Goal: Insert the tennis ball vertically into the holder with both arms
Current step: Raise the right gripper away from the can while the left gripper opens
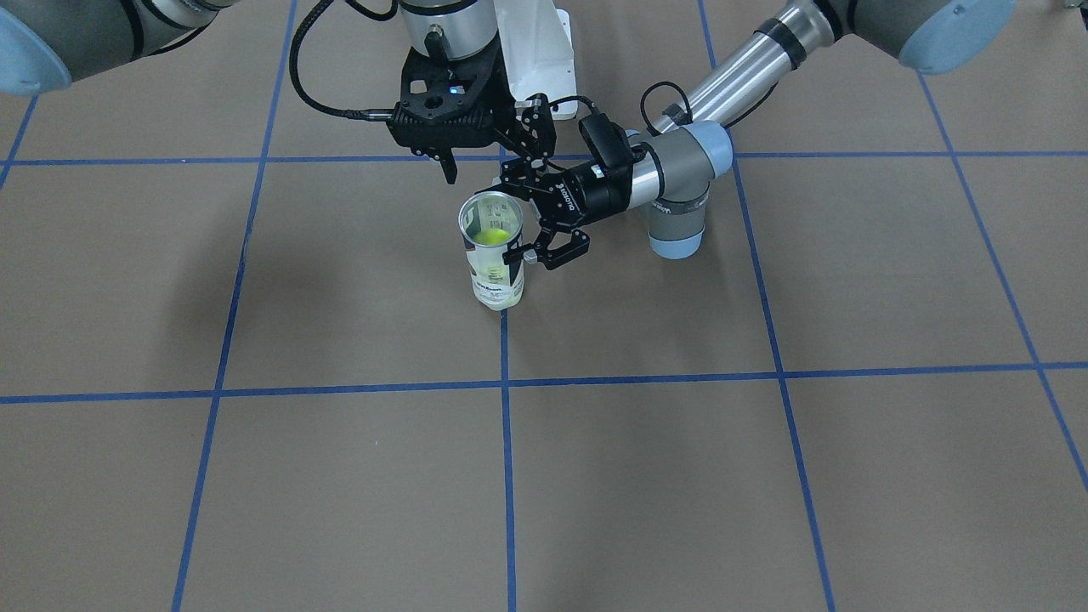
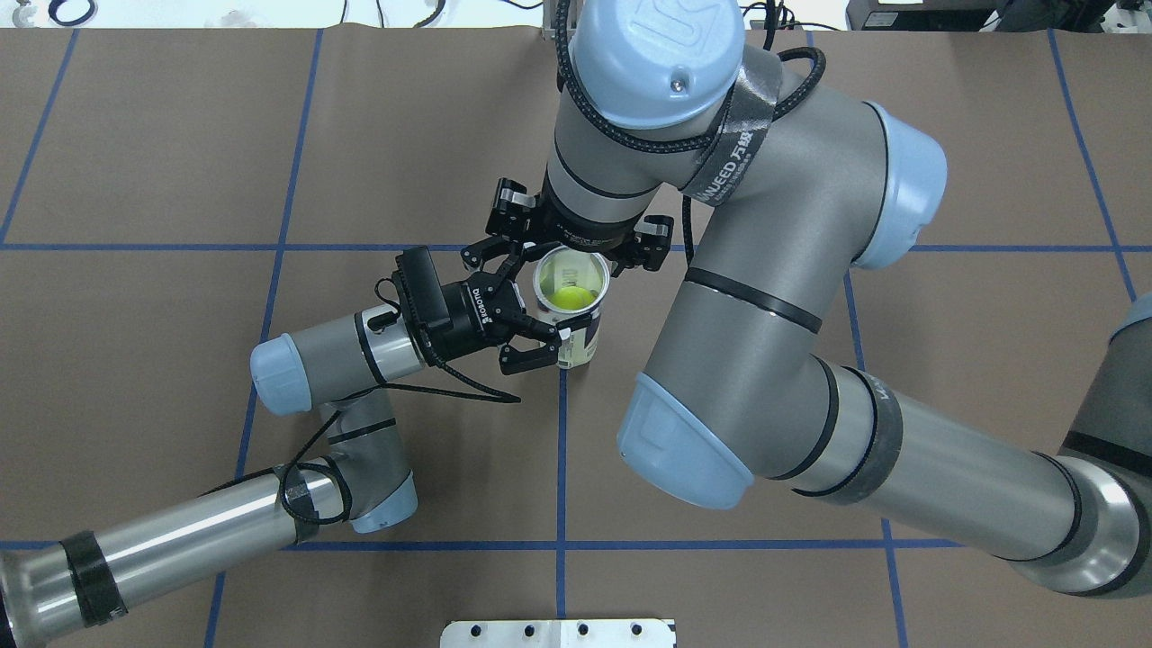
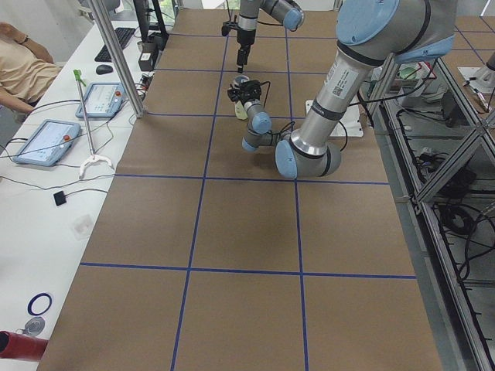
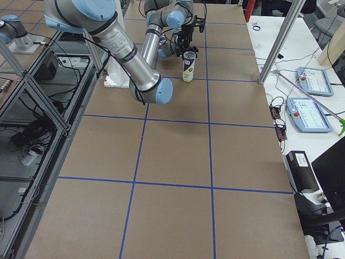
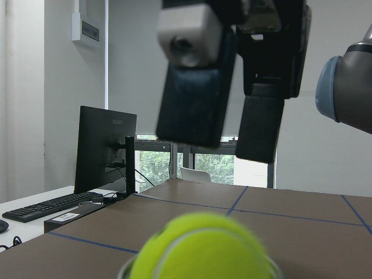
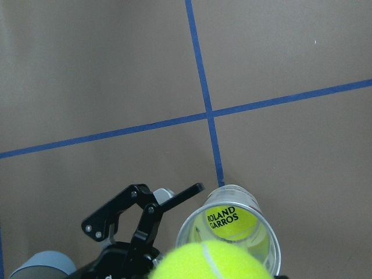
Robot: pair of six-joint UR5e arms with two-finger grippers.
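Right gripper [image 5: 226,139]: hangs at the top of the left wrist frame, pointing down, jaws wide apart, gripping nothing. Directly beneath, at bottom centre and clear of those fingers [image 5: 195,87]: second ball [image 5: 200,247], blurred. Also shows at the bottom edge of the right wrist frame, overlapping the lower rim of the holder [image 6: 195,224].

Left gripper [image 2: 540,306]: reaches in level from the left of the overhead frame and straddles the holder, one pad [image 2: 560,337] against its wall. Not clamped: its jaws are wide open.

Holder: stands upright on the table [image 1: 765,476], mouth open, near centre in the overhead frame, upper centre in the front frame, foot at a blue line [image 1: 507,476]. Inside: ball [image 6: 229,218], printed ROLAND GARROS.

Right arm [image 2: 774,297]: fills the overhead frame's right half, wrist above the holder. Left arm [image 2: 180,540]: enters at lower left.
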